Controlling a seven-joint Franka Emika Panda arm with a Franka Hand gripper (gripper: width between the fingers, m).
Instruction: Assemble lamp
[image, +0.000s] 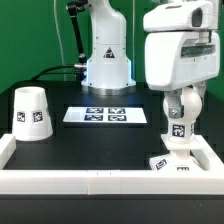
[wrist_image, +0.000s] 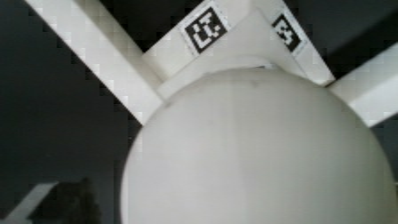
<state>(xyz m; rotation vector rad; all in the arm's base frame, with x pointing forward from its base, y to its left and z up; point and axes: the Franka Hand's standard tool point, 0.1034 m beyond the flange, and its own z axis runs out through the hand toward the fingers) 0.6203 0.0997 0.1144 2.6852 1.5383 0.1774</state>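
Bulb (wrist_image: 249, 150) fills your wrist view, a smooth white dome right under the lens, with tagged white edges showing past it. Over on the exterior view's right, your gripper (image: 180, 102) hangs straight down with its fingers either side of that bulb. Whether they're pinching it or just flanking it, you can't tell from here. It stands upright on the base (image: 178, 158), close to the white rail (image: 100, 182). Your shade (image: 32, 112) sits well apart at the exterior view's left, wide end down, and the marker board (image: 105, 116) lies between them.
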